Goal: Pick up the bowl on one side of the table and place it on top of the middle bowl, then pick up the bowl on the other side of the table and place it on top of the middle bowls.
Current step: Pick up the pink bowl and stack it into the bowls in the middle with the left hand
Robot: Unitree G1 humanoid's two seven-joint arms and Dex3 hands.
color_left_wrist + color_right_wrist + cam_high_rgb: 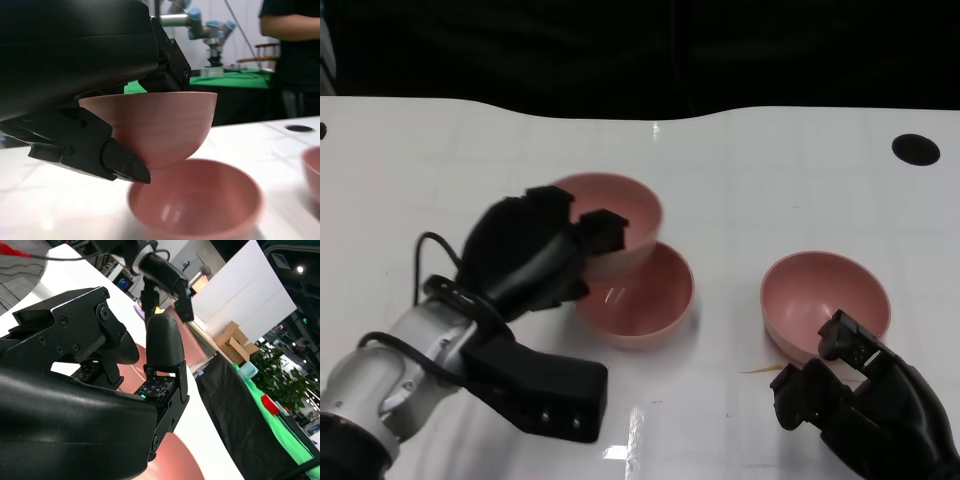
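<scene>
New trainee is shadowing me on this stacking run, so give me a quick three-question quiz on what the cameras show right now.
1. True or false: the left hand holds a pink bowl lifted above the middle bowl.
2. Which best fits the right hand? A) gripping the right bowl B) open beside it C) resting on the middle bowl
3. Fill in: the table carries ___ bowls in all.

Key: 1 true; 2 B; 3 two.

Three pink bowls (pixel 610 205), black hands (pixel 525 250), white table (pixel 770 180), possibly green cloth (pixel 235 80) behind
</scene>
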